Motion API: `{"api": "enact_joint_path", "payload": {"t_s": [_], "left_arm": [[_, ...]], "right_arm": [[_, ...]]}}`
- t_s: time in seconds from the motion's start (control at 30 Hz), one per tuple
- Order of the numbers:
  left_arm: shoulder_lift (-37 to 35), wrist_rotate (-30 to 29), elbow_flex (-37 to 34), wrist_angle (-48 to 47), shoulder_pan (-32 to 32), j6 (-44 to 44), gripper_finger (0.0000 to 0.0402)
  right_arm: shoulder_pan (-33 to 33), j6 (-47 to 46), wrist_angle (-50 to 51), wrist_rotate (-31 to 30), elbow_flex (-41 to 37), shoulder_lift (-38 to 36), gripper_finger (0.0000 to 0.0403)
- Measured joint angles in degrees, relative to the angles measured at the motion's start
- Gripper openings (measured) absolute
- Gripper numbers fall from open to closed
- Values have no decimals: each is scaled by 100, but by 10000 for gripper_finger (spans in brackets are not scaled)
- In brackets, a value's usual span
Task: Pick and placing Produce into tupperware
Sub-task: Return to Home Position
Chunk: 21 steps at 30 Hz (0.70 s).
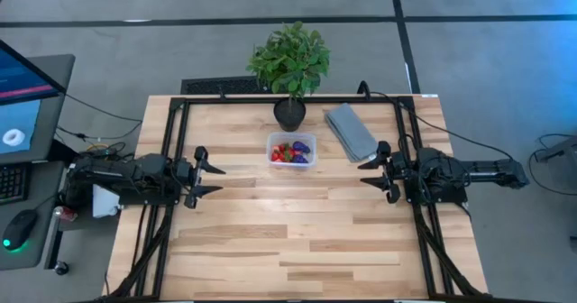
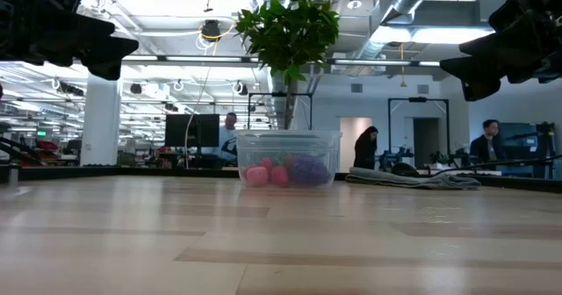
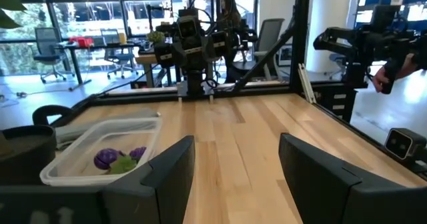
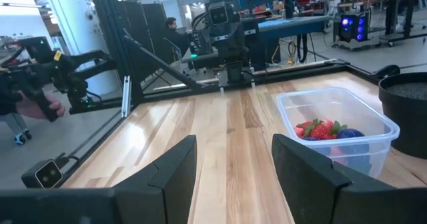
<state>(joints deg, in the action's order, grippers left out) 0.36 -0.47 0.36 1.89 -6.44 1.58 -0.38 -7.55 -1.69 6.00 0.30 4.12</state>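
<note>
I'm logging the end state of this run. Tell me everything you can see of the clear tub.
The tupperware is a small, clear plastic tub, rectangular with rounded corners and a lipped rim, no lid on. It stands upright on the wooden table, close beside the black plant pot, the grey cloth apart on its other side. The produce, red, pinkish and purple pieces, lies in its bottom.

Ceiling lights [image 2: 399, 33] give bright, even light. Shadows on the counter [image 1: 297, 231] are soft; the tupperware [image 2: 288, 146] glints faintly.
</note>
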Motion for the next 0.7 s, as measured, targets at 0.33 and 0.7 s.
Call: {"api": "enact_joint_path", "payload": {"t_s": [0.33, 0.7], "left_arm": [[0, -16, 0, -2, 0, -100, 210], [0, -623, 0, 106, 2, 65, 210]], "right_arm": [[0, 3, 2, -2, 0, 0, 219], [0, 192, 1, -2, -2, 0, 219]]}}
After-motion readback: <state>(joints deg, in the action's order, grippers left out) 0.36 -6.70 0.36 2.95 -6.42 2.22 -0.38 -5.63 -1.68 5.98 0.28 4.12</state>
